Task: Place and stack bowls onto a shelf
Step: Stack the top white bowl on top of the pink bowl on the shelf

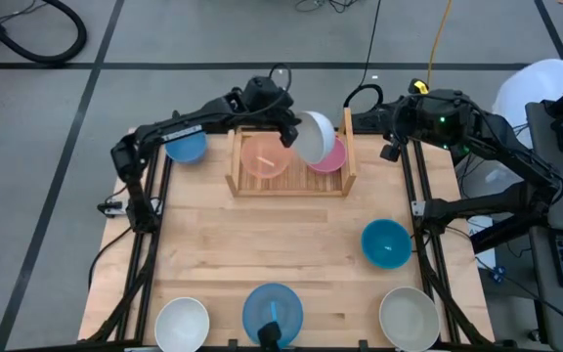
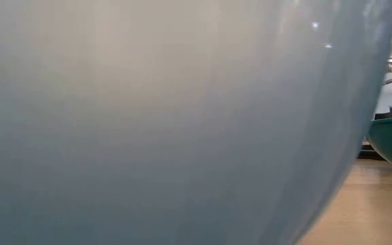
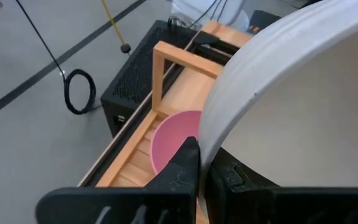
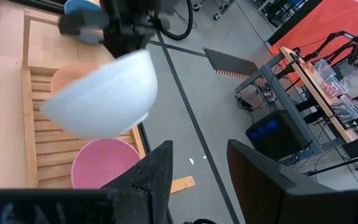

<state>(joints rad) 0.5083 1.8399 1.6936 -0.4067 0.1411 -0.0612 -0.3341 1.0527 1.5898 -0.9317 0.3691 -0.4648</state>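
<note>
Across the desk [image 1: 262, 244] sits one shelf [image 1: 289, 186] at the far edge, and eight bowls in all, count them: a peach bowl [image 1: 263, 156] and a pink bowl [image 1: 330, 156] side by side inside the shelf, a blue bowl [image 1: 186, 147] off to the shelf's left, a teal bowl [image 1: 386, 242] on the right side, then a white bowl [image 1: 182, 324], a second blue bowl [image 1: 272, 311] and a grey-beige bowl [image 1: 409, 318] along the near edge. And the eighth, a white held bowl [image 1: 315, 137], is up in the air, tilted above the pink one! Left pincer [image 1: 288, 132] is pinched tight on its rim. Right pincer [image 1: 391, 149] waits just beside the shelf's right board, fingers parted, empty.
</note>
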